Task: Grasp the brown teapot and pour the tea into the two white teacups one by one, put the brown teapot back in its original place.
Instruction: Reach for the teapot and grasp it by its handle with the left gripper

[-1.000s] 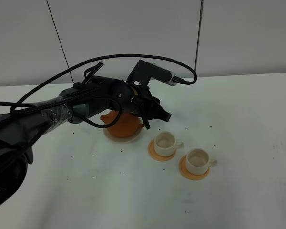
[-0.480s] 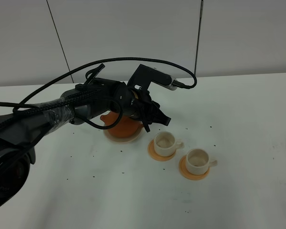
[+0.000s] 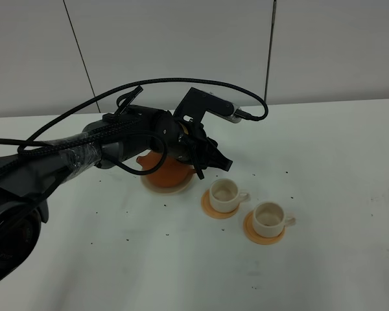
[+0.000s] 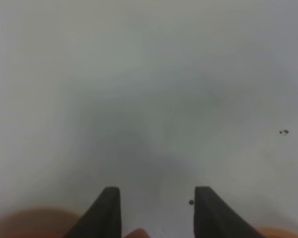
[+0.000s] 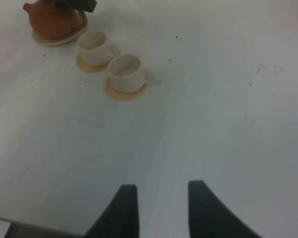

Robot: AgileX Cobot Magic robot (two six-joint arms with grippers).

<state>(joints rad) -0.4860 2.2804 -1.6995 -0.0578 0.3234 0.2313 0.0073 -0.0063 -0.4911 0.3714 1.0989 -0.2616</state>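
Note:
The brown teapot (image 3: pixel 166 172) stands upright on its pale saucer (image 3: pixel 157 188), also seen in the right wrist view as teapot (image 5: pixel 53 20). My left gripper (image 3: pixel 214 162) reaches over its right side, where the handle is. In the left wrist view, the left gripper (image 4: pixel 158 191) has its fingers apart over bare table, with blurred orange below them and a small orange bump between their bases, touching neither. Two white teacups (image 3: pixel 225 192) (image 3: pixel 269 218) sit on orange coasters to the right. My right gripper (image 5: pixel 161 186) is open over empty table, far from the cups (image 5: pixel 95 47) (image 5: pixel 125 72).
The left arm (image 3: pixel 84 152) and its looping cable (image 3: pixel 181 81) cross the table's left half. Small dark specks dot the white tabletop (image 3: pixel 324 181). A grey wall stands behind.
The left gripper has levelled out and shifted slightly to the right above the teapot. Teapot and cups have not moved.

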